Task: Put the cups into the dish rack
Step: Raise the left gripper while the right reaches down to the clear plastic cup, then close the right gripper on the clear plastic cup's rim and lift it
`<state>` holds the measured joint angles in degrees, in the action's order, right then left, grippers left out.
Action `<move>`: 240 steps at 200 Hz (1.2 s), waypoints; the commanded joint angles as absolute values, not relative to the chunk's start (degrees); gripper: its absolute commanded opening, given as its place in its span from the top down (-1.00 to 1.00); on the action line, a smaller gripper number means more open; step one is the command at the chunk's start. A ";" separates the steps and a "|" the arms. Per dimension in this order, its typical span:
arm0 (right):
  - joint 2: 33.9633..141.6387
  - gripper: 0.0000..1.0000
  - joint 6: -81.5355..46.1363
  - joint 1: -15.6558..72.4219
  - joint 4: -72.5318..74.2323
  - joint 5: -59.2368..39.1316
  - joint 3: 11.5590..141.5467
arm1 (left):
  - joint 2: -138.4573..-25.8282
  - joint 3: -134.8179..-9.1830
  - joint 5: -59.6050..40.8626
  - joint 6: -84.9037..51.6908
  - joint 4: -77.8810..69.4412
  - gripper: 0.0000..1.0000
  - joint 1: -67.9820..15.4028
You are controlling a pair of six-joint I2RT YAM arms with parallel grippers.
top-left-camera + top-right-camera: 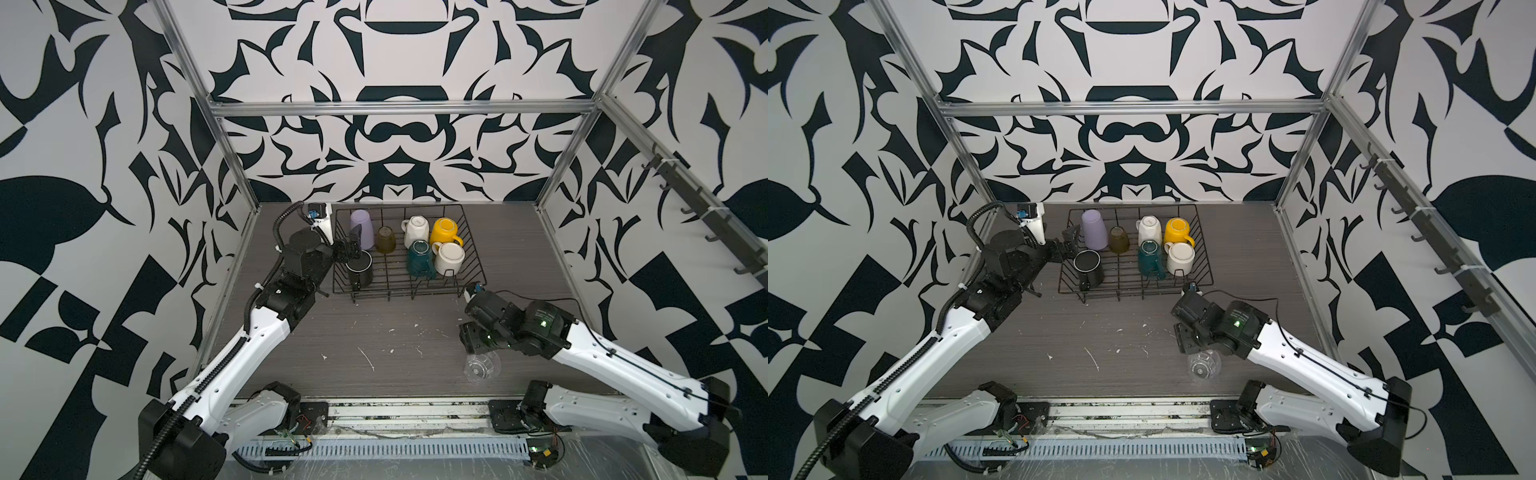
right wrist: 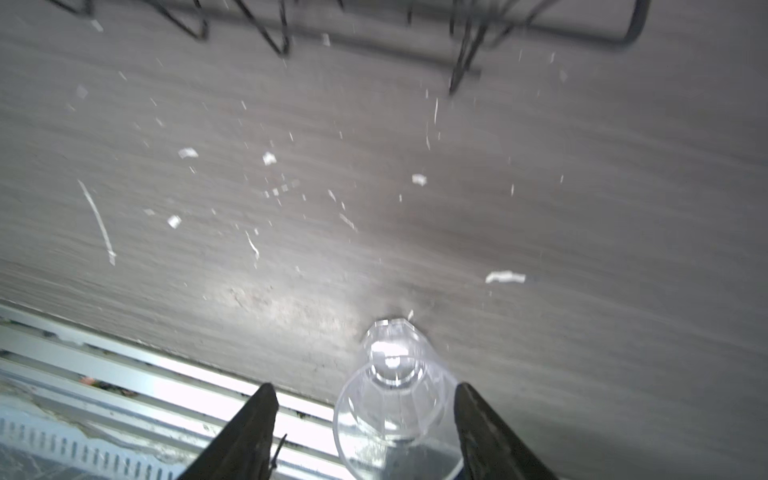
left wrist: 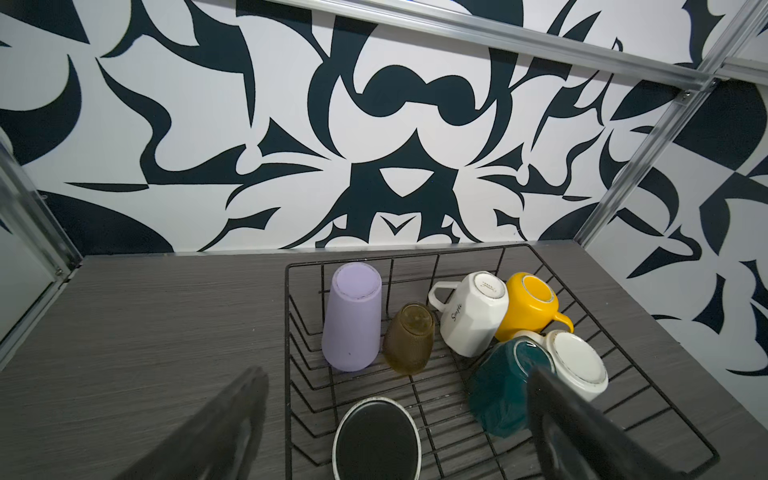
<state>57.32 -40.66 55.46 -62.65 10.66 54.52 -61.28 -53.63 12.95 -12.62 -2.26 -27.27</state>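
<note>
Grey tabletop [image 1: 395, 345] strewn with white scraps [image 1: 366, 358]; patterned walls [image 1: 399, 62]

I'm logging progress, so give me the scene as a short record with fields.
cups in dish rack: lilac tumbler, amber glass, cream mug, yellow mug, teal mug, white mug, black mug
on table: clear glass, near front edge
left gripper: open, above black mug
right gripper: open, either side of clear glass

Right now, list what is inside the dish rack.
Seven upturned cups sit in the dish rack: lilac tumbler, amber glass, cream faceted mug, yellow mug, teal faceted mug, white mug, black mug. Their insides, and anything under them, are hidden.
</note>
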 commanded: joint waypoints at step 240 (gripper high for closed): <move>65.66 1.00 -48.50 64.45 -54.49 17.41 49.98 | -59.02 -50.76 13.68 -15.43 -2.58 -0.99 -27.01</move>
